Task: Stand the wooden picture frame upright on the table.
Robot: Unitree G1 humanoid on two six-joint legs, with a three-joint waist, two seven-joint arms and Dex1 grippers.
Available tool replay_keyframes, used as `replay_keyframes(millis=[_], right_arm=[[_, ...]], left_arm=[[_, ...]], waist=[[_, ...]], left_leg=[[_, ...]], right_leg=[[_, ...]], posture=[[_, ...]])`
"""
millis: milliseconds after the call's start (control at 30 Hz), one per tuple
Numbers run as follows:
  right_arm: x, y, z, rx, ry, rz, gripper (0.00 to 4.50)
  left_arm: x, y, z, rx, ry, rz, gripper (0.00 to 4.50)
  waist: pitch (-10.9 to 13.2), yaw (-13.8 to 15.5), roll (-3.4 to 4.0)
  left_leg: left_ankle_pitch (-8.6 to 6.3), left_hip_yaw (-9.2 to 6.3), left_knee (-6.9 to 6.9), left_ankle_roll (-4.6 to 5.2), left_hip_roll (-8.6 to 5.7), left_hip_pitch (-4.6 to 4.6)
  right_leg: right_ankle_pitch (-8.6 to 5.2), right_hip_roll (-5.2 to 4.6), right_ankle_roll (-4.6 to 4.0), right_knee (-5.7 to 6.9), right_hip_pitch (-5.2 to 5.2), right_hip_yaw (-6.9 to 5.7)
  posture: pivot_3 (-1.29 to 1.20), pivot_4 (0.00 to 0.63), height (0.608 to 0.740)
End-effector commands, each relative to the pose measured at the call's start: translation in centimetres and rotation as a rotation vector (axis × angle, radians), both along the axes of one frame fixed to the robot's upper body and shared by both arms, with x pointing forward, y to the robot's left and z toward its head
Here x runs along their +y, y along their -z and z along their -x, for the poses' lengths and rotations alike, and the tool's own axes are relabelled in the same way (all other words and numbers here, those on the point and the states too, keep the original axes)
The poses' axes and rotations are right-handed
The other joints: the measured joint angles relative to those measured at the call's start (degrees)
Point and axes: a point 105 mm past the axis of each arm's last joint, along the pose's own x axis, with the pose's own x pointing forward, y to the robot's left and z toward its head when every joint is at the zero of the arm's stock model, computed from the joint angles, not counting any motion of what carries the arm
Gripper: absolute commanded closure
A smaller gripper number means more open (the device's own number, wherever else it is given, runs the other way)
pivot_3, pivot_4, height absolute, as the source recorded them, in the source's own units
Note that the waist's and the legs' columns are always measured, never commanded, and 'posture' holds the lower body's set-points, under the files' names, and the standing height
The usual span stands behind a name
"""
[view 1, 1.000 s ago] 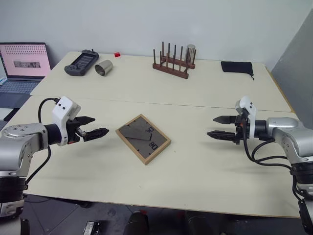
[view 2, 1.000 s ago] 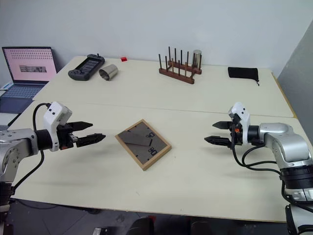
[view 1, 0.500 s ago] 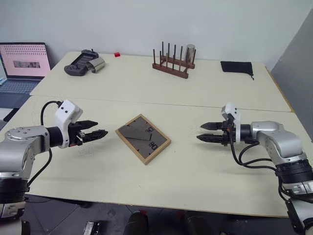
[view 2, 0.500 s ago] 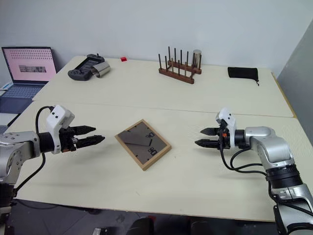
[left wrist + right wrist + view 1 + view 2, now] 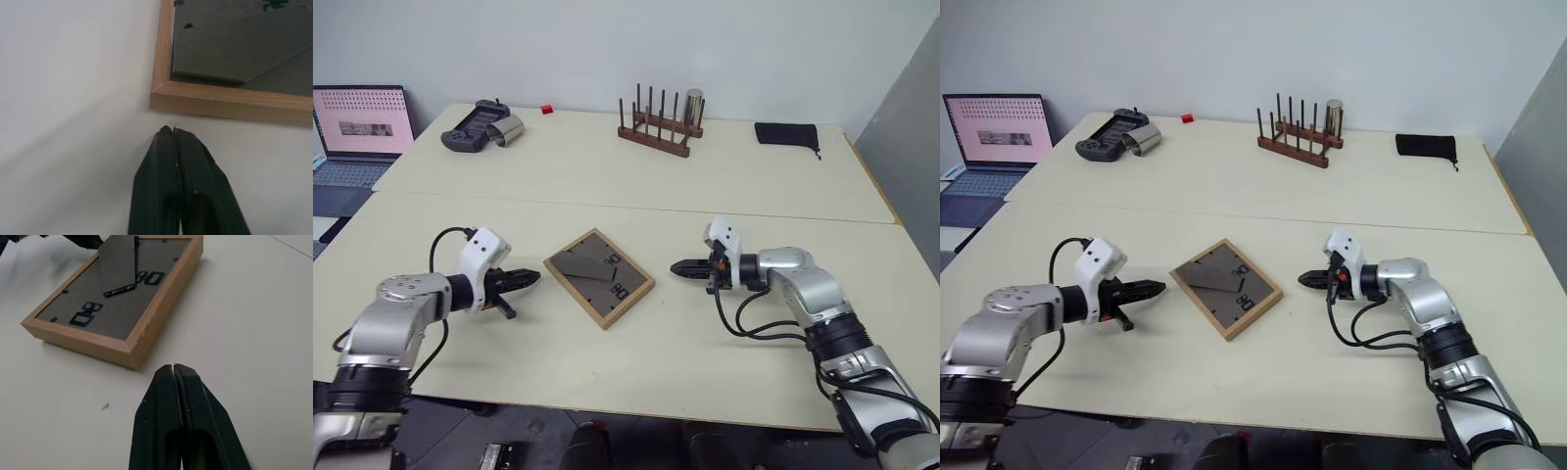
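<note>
Head stereo pair over the table (image 5: 724, 186); wrist cameras close along closed grippers.

Light-wood picture frame (image 5: 599, 276) flat, grey back up, askew on pale cream table (image 5: 705, 186).

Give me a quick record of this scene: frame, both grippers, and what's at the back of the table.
wooden picture frame: lying flat, dark back panel up, stand partly folded out
table: pale cream, frame near its middle
left gripper: shut, tips close to the frame's corner, not touching
right gripper: shut, pointing at the frame, apart from it
back of table: peg rack, black pouch, handheld controller, metal cup
</note>
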Motion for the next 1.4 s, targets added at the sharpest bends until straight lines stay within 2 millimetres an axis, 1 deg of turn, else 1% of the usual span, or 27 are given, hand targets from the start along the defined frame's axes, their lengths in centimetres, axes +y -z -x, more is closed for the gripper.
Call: replay_keyframes(millis=[33, 267, 300, 400, 567, 733, 933, 1067, 1200, 1267, 1300, 1400], right_arm=[[1.6, -0.2, 0.1, -0.052, -0.034, 0.001, 4.5], [3.1, 0.5, 1.5, -0.051, -0.088, 0.007, 4.5], [3.2, 0.4, 1.5, -0.053, -0.083, 0.004, 4.5], [3.7, 0.2, 2.5, -0.047, -0.119, -0.006, 4.5], [4.2, 0.0, 4.1, -0.035, -0.17, 0.0, 4.5], [4.4, 0.2, 4.7, -0.015, -0.196, 0.006, 4.5], [3.7, 0.1, 4.0, -0.013, -0.161, 0.006, 4.5], [3.2, -0.2, 3.5, -0.022, -0.132, 0.003, 4.5], [2.0, -1.2, 1.3, -0.044, -0.004, -0.024, 4.5], [1.6, -1.0, 0.6, -0.059, 0.032, -0.005, 4.5], [1.6, -0.9, 0.5, -0.062, 0.034, 0.003, 4.5], [2.6, -0.1, 1.2, -0.051, -0.017, 0.019, 4.5]], left_arm=[[-0.9, -0.2, -1.1, -0.04, 0.034, -0.025, 4.47], [-2.0, -0.3, -2.7, -0.056, 0.07, -0.026, 4.47], [-2.1, -0.4, -2.9, -0.057, 0.074, -0.026, 4.47], [-2.6, -0.7, -3.6, -0.066, 0.088, -0.023, 4.47], [-3.6, -0.7, -4.6, -0.076, 0.12, -0.025, 4.47], [-4.3, -0.6, -5.3, -0.087, 0.139, -0.03, 4.47], [-4.0, -0.4, -5.1, -0.087, 0.139, -0.027, 4.47], [-2.6, -0.5, -4.8, -0.08, 0.118, -0.076, 4.47], [-1.3, -1.5, -4.3, -0.087, 0.1, -0.083, 4.47], [-1.0, -1.8, -4.1, -0.087, 0.098, -0.082, 4.47], [-1.0, -1.7, -4.0, -0.086, 0.098, -0.082, 4.47], [-1.5, -1.2, -4.2, -0.086, 0.097, -0.077, 4.47]], waist=[[0.0, 0.0, -0.01], [0.0, 0.1, 0.0], [0.0, 0.1, -0.01], [0.0, 0.1, -0.01], [0.0, 0.1, -0.01], [0.0, 0.1, -0.01], [0.0, 0.1, -0.01], [0.0, 0.1, -0.01], [0.0, -0.1, -0.01], [0.0, -0.2, -0.01], [0.0, -0.1, -0.01], [0.0, -0.1, -0.01]], left_leg=[[0.0, 0.0, 0.01, 0.0, -0.01, 0.01], [0.0, -0.03, 0.01, 0.0, -0.03, 0.0], [0.0, -0.03, 0.01, 0.0, -0.03, 0.0], [0.0, -0.05, 0.0, 0.0, -0.02, 0.0], [0.0, -0.06, 0.02, -0.01, -0.03, 0.0], [0.0, -0.06, 0.03, 0.0, -0.03, 0.0], [0.0, -0.07, 0.03, -0.01, -0.03, 0.0], [0.0, -0.07, 0.03, -0.01, -0.04, 0.0], [0.0, -0.07, 0.04, 0.0, -0.03, 0.01], [0.01, -0.06, 0.03, 0.0, -0.02, 0.01], [0.01, -0.07, 0.03, 0.0, -0.02, 0.02], [0.0, -0.07, 0.02, 0.0, -0.02, 0.01]], right_leg=[[0.0, -0.01, 0.0, 0.01, 0.02, 0.0], [0.0, -0.02, 0.0, 0.02, 0.02, -0.03], [0.0, -0.02, 0.0, 0.02, 0.01, -0.03], [0.0, -0.01, 0.0, 0.04, 0.01, -0.07], [0.0, -0.01, 0.0, 0.05, 0.02, -0.08], [0.0, -0.01, 0.0, 0.04, 0.02, -0.07], [0.0, -0.01, 0.0, 0.04, 0.03, -0.08], [0.0, -0.01, 0.0, 0.04, 0.03, -0.08], [0.0, -0.01, 0.0, 0.06, 0.02, -0.07], [0.0, -0.01, 0.0, 0.08, 0.0, -0.06], [0.0, -0.01, 0.0, 0.1, 0.01, -0.07], [0.0, -0.01, 0.0, 0.08, 0.01, -0.08]], posture=[[0.0, 0.15, 0.74], [0.0, 0.15, 0.74], [0.0, 0.15, 0.74], [0.0, 0.15, 0.74], [0.0, 0.15, 0.74], [0.0, 0.15, 0.74], [0.0, 0.15, 0.74], [0.0, 0.15, 0.74], [0.0, 0.15, 0.74], [0.0, 0.15, 0.74], [0.0, 0.15, 0.74], [0.0, 0.15, 0.74]])
